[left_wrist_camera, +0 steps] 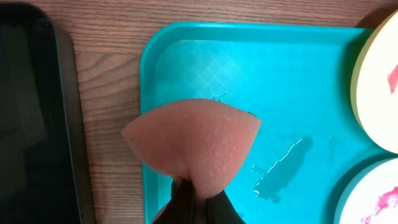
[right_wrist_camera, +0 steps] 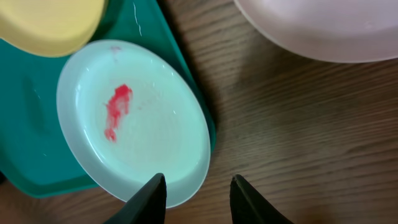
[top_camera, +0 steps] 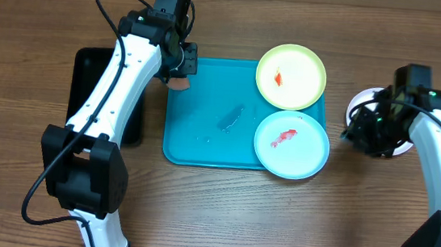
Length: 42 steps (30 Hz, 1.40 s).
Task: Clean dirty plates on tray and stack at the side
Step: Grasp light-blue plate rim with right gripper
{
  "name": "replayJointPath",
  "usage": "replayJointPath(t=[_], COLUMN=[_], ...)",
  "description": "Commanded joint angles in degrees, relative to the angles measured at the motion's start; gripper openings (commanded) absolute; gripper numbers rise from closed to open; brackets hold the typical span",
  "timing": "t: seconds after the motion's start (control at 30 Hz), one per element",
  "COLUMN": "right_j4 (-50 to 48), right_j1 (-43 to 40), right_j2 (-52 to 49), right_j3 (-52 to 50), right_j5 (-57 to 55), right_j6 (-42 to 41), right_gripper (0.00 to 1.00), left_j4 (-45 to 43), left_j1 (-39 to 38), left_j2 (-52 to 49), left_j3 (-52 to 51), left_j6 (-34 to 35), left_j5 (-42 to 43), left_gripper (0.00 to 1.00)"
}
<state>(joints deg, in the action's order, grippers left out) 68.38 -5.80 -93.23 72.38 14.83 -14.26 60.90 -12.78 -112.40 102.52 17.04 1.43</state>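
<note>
Brown wood-grain table (top_camera: 34,41) carries everything, and the turquoise tray (top_camera: 202,142) lies at its middle. On the tray's far right corner sits the yellow-green plate (top_camera: 291,76), its rim reaching past the tray's edge, with a small red smear (top_camera: 278,79) near its middle. On the tray's near right corner sits the light blue plate (top_camera: 291,144), also overhanging the rim onto the table and also marked with a red smear. Off the tray's right side, well apart from it, the white plate (right_wrist_camera: 323,31) rests on the bare table, largely hidden by the right arm in the overhead view. The right claw (right_wrist_camera: 196,193) hangs off the tray's right side with its fingers spread and only table wood between them; in its wrist view the light blue plate's rim lies just beside one fingertip and the white plate lies further off, at the top of that view. The left claw (left_wrist_camera: 193,202) is over the tray's far left corner, pinching a pink sponge (left_wrist_camera: 193,140) whose rounded body bulges out beyond the fingertips above the tray floor. A wet streak (top_camera: 231,118) shows on the tray's bare middle, between the sponge and the two plates. A black tray (top_camera: 88,70) lies just beside the tray's left edge.
</note>
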Motion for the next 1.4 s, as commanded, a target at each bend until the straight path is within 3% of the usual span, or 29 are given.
replayJointPath(t=[0.0, 0.57, 1.1, 1.37], right_j4=[-0.8, -14.1, -15.0, -19.5], right_j1=[0.6, 0.6, 0.6, 0.8], right_j2=[0.1, 0.0, 0.0, -0.1], right_j3=[-3.0, -17.1, -13.9, -17.0], right_j5=[0.2, -0.5, 5.4, 5.8], right_j6=[0.8, 1.5, 4.1, 3.8], right_gripper=[0.36, 0.39, 0.39, 0.39], left_j4=[-0.1, 0.3, 0.4, 0.4], left_j1=[-0.8, -0.7, -0.8, -0.8], left_j2=[0.2, 0.2, 0.2, 0.2], left_j3=[1.1, 1.1, 1.1, 1.1], left_j6=[1.0, 0.9, 0.9, 1.0], left_j5=[-0.4, -0.4, -0.4, -0.4], left_gripper=[0.04, 0.04, 0.04, 0.04])
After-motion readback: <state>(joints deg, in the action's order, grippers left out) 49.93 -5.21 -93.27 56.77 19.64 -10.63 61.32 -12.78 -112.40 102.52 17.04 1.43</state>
